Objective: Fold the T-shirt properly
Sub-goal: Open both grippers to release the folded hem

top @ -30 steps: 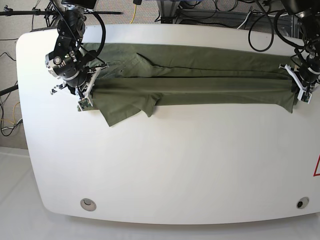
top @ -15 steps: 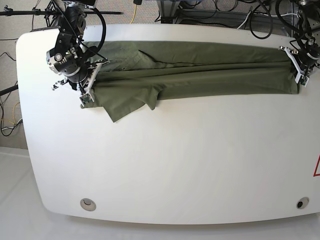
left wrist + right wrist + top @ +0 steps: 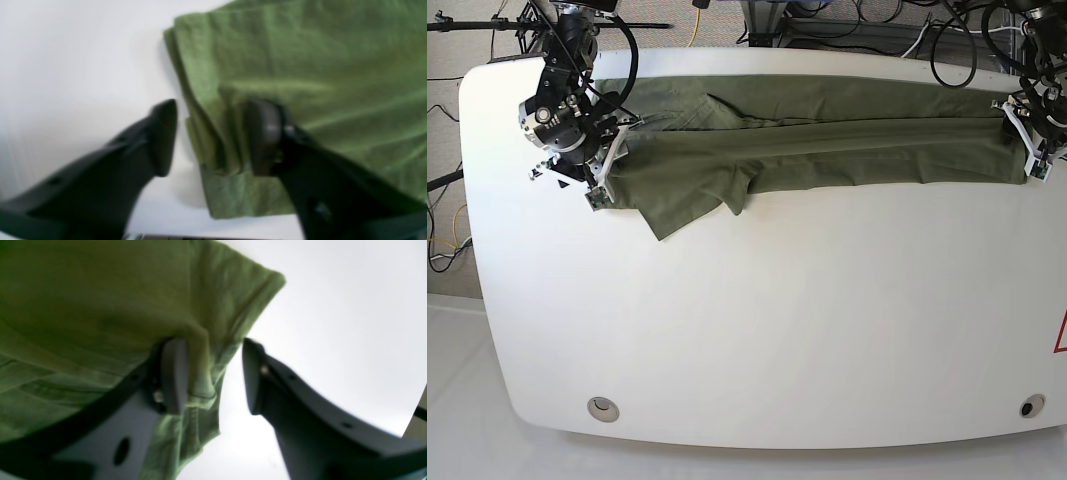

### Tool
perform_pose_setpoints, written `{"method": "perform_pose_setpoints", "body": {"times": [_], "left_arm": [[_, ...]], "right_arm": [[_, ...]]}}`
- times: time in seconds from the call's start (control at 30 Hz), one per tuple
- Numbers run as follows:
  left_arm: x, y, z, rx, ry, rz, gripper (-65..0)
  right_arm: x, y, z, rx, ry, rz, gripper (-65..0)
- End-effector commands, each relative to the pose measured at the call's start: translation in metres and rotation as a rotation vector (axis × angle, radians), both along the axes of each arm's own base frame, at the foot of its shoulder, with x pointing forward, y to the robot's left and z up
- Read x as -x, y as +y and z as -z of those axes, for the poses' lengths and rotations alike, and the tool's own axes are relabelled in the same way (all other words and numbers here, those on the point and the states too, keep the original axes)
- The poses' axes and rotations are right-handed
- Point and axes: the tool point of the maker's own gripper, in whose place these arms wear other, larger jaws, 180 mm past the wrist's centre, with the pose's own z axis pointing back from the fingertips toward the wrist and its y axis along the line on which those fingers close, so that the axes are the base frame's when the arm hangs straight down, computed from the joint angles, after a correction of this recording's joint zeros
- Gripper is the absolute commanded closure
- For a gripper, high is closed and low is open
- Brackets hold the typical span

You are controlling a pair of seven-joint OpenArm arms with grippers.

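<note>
Wrist views: blurred T-shirt (image 3: 300, 66) edges

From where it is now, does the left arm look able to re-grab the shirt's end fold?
Probably yes. The left gripper hangs open above the bunched edge of the T-shirt, one finger over the cloth and one over the bare table, with nothing between.

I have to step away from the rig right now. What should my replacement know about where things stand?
Left gripper: open, fingers above the T-shirt edge, not clamping it.
Right gripper: open, fingers above the cloth edge.
T-shirt: long narrow band along the far edge of the table, one sleeve flap poking out near the right gripper.
Done: lengthwise fold laid down.
Left: tuck the sleeve, fold end to end.
</note>
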Motion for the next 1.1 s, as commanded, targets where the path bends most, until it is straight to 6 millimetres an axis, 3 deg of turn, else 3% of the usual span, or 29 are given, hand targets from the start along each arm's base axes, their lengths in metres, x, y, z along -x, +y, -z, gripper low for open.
{"method": "perform_pose_setpoints", "body": {"times": [0.0, 0.27, 0.6, 0.93, 1.07], "left_arm": [[-0.014, 0.006, -0.016, -0.024, -0.045, 0.007, -38.4], [-0.015, 0.002, -0.018, -0.03, -0.042, 0.006, -41.3], [-0.014, -0.004, -0.02, -0.042, -0.038, 0.02, -42.2], [-0.016, -0.003, -0.017, -0.049, -0.03, 0.015, -41.2], [-0.021, -0.005, -0.023, -0.04, -0.053, 0.025, -41.2]], "right_arm": [[-0.006, -0.006, -0.009, 0.015, -0.031, -0.001, -30.7], [-0.007, -0.003, -0.009, 0.008, -0.035, -0.017, -36.3], [-0.013, 0.0, -0.013, 0.002, -0.055, -0.024, -36.9], [-0.041, 0.006, -0.032, -0.031, -0.133, -0.025, -36.5], [-0.061, 0.015, -0.048, -0.052, -0.183, -0.048, -36.1]]}}
